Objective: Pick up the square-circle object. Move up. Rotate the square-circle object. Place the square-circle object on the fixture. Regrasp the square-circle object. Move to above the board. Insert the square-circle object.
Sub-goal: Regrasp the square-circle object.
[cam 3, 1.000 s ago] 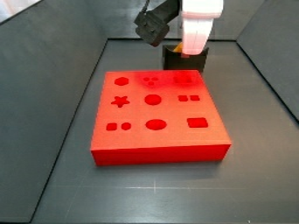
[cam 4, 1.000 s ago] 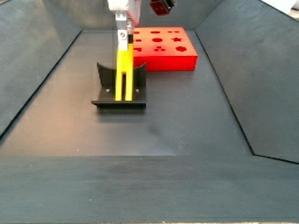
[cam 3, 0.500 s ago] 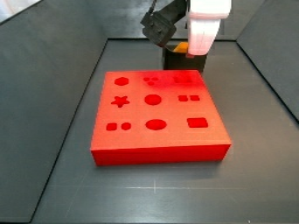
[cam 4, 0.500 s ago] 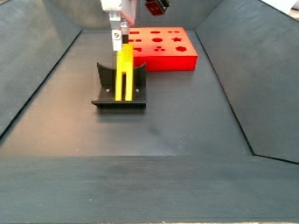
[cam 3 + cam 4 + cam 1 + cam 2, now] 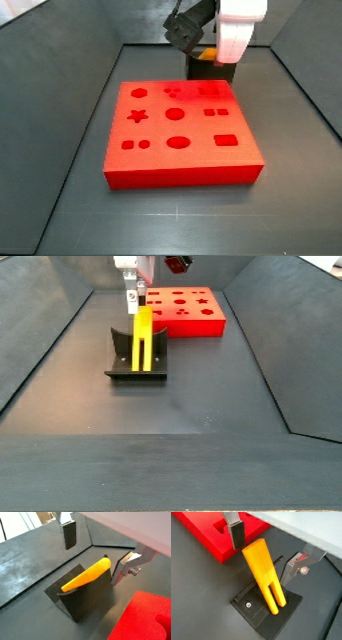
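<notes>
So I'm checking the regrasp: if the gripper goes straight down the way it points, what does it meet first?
Probably the square-circle object: the open gripper hangs over its upper end, fingers astride, with the fixture below. Depth is unclear.

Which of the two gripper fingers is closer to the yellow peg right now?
The finger on the red board side: its pad nearly meets the peg leaning on the fixture. The other finger stands clearly apart. The gripper is open.

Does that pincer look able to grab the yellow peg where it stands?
Probably yes. The pincer hangs open right above the yellow peg, which rests in the fixture, with nothing between them.
</notes>
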{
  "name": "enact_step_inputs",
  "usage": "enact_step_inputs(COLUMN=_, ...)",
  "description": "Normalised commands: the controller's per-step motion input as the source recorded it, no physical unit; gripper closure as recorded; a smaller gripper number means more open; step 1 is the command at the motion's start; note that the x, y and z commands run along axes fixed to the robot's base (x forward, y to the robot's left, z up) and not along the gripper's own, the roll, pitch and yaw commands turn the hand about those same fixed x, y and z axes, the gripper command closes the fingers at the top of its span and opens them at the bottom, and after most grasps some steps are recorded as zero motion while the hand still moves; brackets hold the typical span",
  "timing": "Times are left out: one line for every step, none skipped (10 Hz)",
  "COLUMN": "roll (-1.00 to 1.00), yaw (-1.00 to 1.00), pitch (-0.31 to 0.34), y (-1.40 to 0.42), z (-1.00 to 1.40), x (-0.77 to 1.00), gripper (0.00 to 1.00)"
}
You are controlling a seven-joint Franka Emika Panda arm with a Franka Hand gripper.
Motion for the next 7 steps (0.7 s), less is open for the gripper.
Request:
enact_step_inputs(roll=-0.05, yaw=0.07, pitch=0.227, y=-0.01, z=0.0, x=0.08, gripper=0.0)
enact_step_inputs(roll=-0.05, yaw=0.06, pitch=0.225, y=-0.01, z=0.0, x=0.08, gripper=0.0)
enact_step_inputs(roll=-0.05, yaw=0.06, pitch=0.225, y=-0.01, z=0.01, x=0.08, gripper=0.0)
enact_step_inputs(roll=-0.05, yaw=0.06, pitch=0.224, y=-0.01, z=0.01, x=0.08, gripper=0.0)
enact_step_inputs(roll=-0.05, yaw=0.06, pitch=0.224, y=-0.01, z=0.01, x=0.08, gripper=0.0)
enact_step_inputs(roll=-0.05, yaw=0.06, pitch=0.224, y=-0.01, z=0.01, x=0.08, gripper=0.0)
enact_step_inputs(roll=-0.05, yaw=0.06, pitch=0.224, y=-0.01, z=0.01, x=0.08, gripper=0.0)
